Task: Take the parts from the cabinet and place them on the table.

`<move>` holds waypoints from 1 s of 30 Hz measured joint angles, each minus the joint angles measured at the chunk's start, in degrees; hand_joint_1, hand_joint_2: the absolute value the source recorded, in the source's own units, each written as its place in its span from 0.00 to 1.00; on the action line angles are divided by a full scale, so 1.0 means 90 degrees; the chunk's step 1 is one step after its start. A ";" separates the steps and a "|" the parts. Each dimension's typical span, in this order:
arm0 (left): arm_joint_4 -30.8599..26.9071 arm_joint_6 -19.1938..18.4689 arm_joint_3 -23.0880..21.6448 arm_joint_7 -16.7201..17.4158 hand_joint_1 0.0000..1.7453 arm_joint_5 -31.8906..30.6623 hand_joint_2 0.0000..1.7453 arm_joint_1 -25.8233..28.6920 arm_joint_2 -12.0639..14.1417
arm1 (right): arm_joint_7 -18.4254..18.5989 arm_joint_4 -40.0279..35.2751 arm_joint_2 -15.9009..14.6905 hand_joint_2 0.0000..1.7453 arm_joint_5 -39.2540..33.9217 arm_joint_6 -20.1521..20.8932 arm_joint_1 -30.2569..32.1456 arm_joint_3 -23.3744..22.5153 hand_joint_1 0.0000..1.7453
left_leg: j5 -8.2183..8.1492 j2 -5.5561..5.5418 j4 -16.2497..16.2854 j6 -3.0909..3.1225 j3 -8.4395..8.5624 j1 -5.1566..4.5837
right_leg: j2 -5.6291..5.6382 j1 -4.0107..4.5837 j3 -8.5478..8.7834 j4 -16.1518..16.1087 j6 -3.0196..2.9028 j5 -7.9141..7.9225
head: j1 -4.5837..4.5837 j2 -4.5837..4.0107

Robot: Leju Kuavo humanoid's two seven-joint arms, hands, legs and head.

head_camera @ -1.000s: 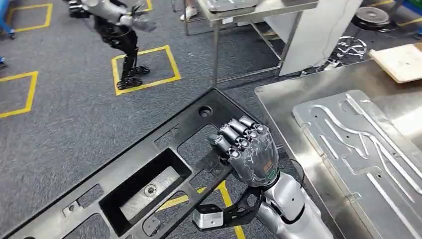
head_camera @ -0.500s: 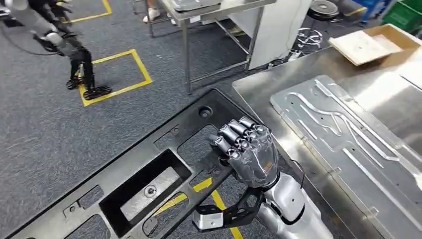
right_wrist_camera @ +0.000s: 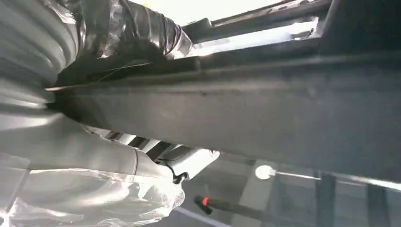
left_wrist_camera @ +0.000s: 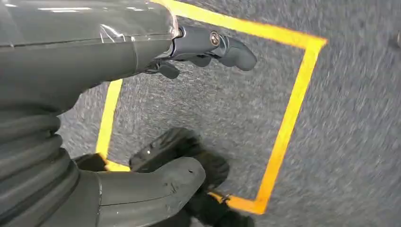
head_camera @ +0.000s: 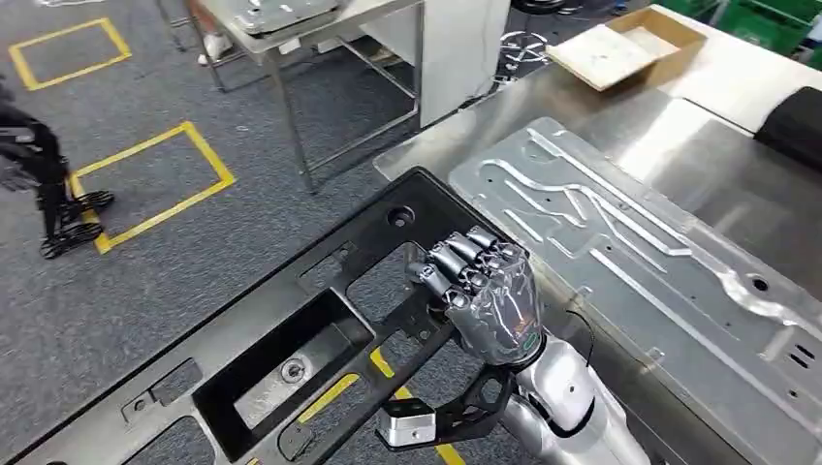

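A long black plastic frame part (head_camera: 291,320) with several cut-outs stretches across the head view from lower left to centre, held above the carpet. My right hand (head_camera: 490,295) grips its near edge close to the right end, fingers curled over the rim. In the right wrist view the part (right_wrist_camera: 283,109) is a dark bar close against that hand (right_wrist_camera: 94,71). The steel table (head_camera: 698,165) lies just right of the part's end. My left hand (left_wrist_camera: 85,56) hangs above the carpet, thumb (left_wrist_camera: 151,184) and fingers apart with nothing between them.
A large ribbed metal plate (head_camera: 630,252) lies on the table, with a shallow cardboard box (head_camera: 620,44) at the far end and a black object (head_camera: 795,121) at the right edge. A steel-legged bench (head_camera: 291,29) stands ahead. Another robot's legs (head_camera: 48,203) stand at far left, beside yellow floor squares.
The whole picture has shifted left, so the camera has turned right; the table now fills more of the view. My right hand keeps the same grip on the black part.
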 joint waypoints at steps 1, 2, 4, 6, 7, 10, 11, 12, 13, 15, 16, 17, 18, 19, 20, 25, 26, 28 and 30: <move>0.0000 -0.0002 0.0000 0.0000 0.00 0.0000 1.00 0.0015 0.0000 | 0.0000 0.0000 0.0000 1.00 0.0002 0.0000 0.0003 0.0000 1.00 | 0.0108 0.0000 0.0005 -0.0006 -0.0028 0.0001 | 0.0105 -0.0002 -0.0004 0.0023 0.0003 -0.0004 | 0.0002 0.0000; 0.0000 -0.0002 0.0000 0.0000 0.00 0.0000 1.00 0.0013 0.0000 | 0.0000 0.0000 0.0000 1.00 0.0000 0.0002 0.0006 0.0000 1.00 | 0.0376 -0.0010 -0.0312 -0.0007 0.0094 0.0007 | 0.0216 -0.0009 -0.0006 0.0059 0.0022 -0.0018 | 0.0000 0.0000; 0.0000 -0.0002 0.0000 0.0000 0.00 0.0000 1.00 0.0005 0.0017 | 0.0000 -0.0002 0.0000 1.00 0.0000 0.0002 0.0006 0.0000 1.00 | 0.0983 -0.0172 -0.1360 -0.0002 0.0558 0.0043 | 0.0388 -0.0023 -0.0009 0.0148 0.0063 -0.0074 | 0.0000 0.0000; 0.0000 -0.0002 -0.0002 0.0002 0.00 0.0000 1.00 0.0003 0.0027 | 0.0000 -0.0002 0.0000 1.00 0.0000 0.0007 -0.0010 0.0000 1.00 | 0.0899 -0.0535 -0.1745 0.0039 0.0722 0.0081 | 0.0529 -0.0003 -0.0099 0.0289 0.0132 -0.0117 | 0.0002 0.0000; 0.0000 -0.0010 -0.0007 0.0007 0.00 0.0000 1.00 0.0006 0.0029 | 0.0000 -0.0007 0.0000 1.00 0.0000 0.0005 -0.0001 0.0000 1.00 | 0.0904 -0.0479 -0.1684 0.0068 0.0699 0.0059 | 0.0575 -0.0031 -0.0132 0.0250 0.0174 -0.0089 | 0.0000 0.0000; 0.0000 -0.0017 -0.0039 0.0005 0.00 0.0000 1.00 -0.0014 0.0010 | 0.0002 -0.0010 -0.0012 1.00 0.0000 0.0005 0.0014 0.0000 1.00 | 0.0974 -0.0279 -0.1796 0.0241 0.0731 0.0095 | 0.0743 -0.0059 -0.0161 0.0210 0.0289 -0.0061 | 0.0000 0.0000; 0.0000 -0.0019 -0.0044 0.0005 0.00 0.0005 1.00 -0.0031 0.0017 | 0.0005 -0.0014 -0.0014 1.00 0.0000 0.0005 0.0019 0.0000 1.00 | 0.0986 -0.0211 -0.1825 0.0270 0.0762 0.0071 | 0.0370 -0.0023 -0.0204 0.0328 0.0310 -0.0144 | 0.0010 0.0000; 0.0000 -0.0019 -0.0044 0.0000 0.00 0.0027 1.00 -0.0039 0.0012 | 0.0002 -0.0015 -0.0024 1.00 -0.0007 0.0017 -0.0004 0.0000 1.00 | 0.0985 -0.0145 -0.1833 0.0297 0.0773 0.0064 | 0.0070 -0.0020 -0.0356 0.0657 0.0343 -0.0347 | 0.0046 0.0000; 0.0000 -0.0017 -0.0044 -0.0005 0.00 0.0046 1.00 -0.0029 0.0012 | 0.0002 -0.0015 -0.0024 1.00 -0.0022 0.0024 -0.0025 0.0000 1.00 | 0.0976 -0.0060 -0.1832 0.0317 0.0775 0.0048 | -0.0071 -0.0036 -0.0595 0.1126 0.0376 -0.0570 | 0.0046 0.0000; 0.0000 -0.0007 -0.0041 -0.0005 0.00 0.0073 1.00 0.0018 0.0032 | 0.0000 -0.0007 -0.0029 1.00 -0.0053 0.0058 -0.0023 0.0000 1.00 | 0.0955 0.0131 -0.1828 0.0331 0.0773 0.0029 | -0.0164 -0.0069 -0.1044 0.1951 0.0409 -0.0846 | 0.0046 0.0000; 0.0000 -0.0005 -0.0041 -0.0005 0.00 0.0100 1.00 0.0028 0.0039 | -0.0002 0.0007 -0.0034 1.00 -0.0075 0.0063 -0.0021 0.0000 1.00 | 0.0945 0.0207 -0.1826 0.0324 0.0778 0.0027 | -0.0180 -0.0077 -0.1097 0.2016 0.0414 -0.0786 | 0.0044 0.0000; 0.0000 0.0000 -0.0041 -0.0002 0.00 0.0116 1.00 0.0028 0.0044 | -0.0002 0.0017 -0.0036 1.00 -0.0087 0.0066 -0.0021 0.0000 1.00 | 0.0925 0.0282 -0.1826 0.0318 0.0793 0.0027 | -0.0196 -0.0077 -0.1004 0.1805 0.0407 -0.0594 | 0.0046 0.0000; 0.0000 0.0002 -0.0041 -0.0007 0.00 0.0126 1.00 0.0026 0.0044 | -0.0002 0.0017 -0.0039 1.00 -0.0100 0.0063 -0.0021 0.0000 1.00 | 0.0904 0.0356 -0.1826 0.0308 0.0822 0.0025 | -0.0227 -0.0072 -0.0764 0.1343 0.0387 -0.0309 | 0.0046 0.0000; 0.0000 0.0002 -0.0041 -0.0024 0.00 0.0131 1.00 0.0025 0.0044 | -0.0002 0.0017 -0.0039 1.00 -0.0107 0.0056 -0.0023 0.0000 1.00 | 0.0875 0.0415 -0.1826 0.0287 0.0867 0.0023 | -0.0338 -0.0055 -0.0432 0.0734 0.0346 -0.0012 | 0.0046 0.0000; 0.0000 0.0005 -0.0041 -0.0041 0.00 0.0131 1.00 0.0028 0.0044 | -0.0012 0.0017 -0.0039 1.00 -0.0117 0.0049 -0.0029 0.0000 1.00 | 0.0846 0.0473 -0.1832 0.0263 0.0906 0.0018 | -0.0661 0.0004 -0.0195 0.0226 0.0287 0.0053 | 0.0046 0.0000; -0.0003 0.0036 -0.0061 -0.0068 0.00 0.0121 1.00 0.0009 0.0012 | -0.0019 0.0015 -0.0051 1.00 -0.0126 0.0024 -0.0018 0.0000 1.00 | 0.0756 0.0796 -0.1891 0.0073 0.1029 -0.0041 | -0.0418 0.0078 -0.0140 0.0086 0.0109 0.0017 | 0.0044 0.0000; -0.0015 0.0041 -0.0073 -0.0053 0.00 0.0112 1.00 0.0000 0.0012 | -0.0019 0.0012 -0.0051 1.00 -0.0119 0.0019 -0.0001 0.0000 1.00 | 0.0647 0.0570 -0.1812 0.0038 0.1053 -0.0014 | -0.0351 0.0034 -0.0070 0.0014 0.0082 0.0048 | 0.0046 0.0000; -0.0015 0.0041 -0.0090 -0.0029 0.00 0.0114 1.00 -0.0001 0.0010 | -0.0019 0.0017 -0.0046 1.00 -0.0109 0.0010 -0.0017 0.0000 1.00 | 0.0260 0.0117 -0.1042 0.0033 0.0712 -0.0017 | -0.0230 0.0013 -0.0059 -0.0015 0.0017 0.0062 | 0.0041 0.0000; -0.0015 0.0039 -0.0095 -0.0012 0.00 0.0114 1.00 0.0059 0.0010 | -0.0019 0.0022 -0.0046 1.00 -0.0097 0.0010 0.0012 0.0000 1.00 | -0.0095 0.0002 -0.0115 0.0020 0.0235 -0.0016 | -0.0050 0.0026 -0.0057 0.0002 -0.0008 0.0045 | 0.0044 0.0000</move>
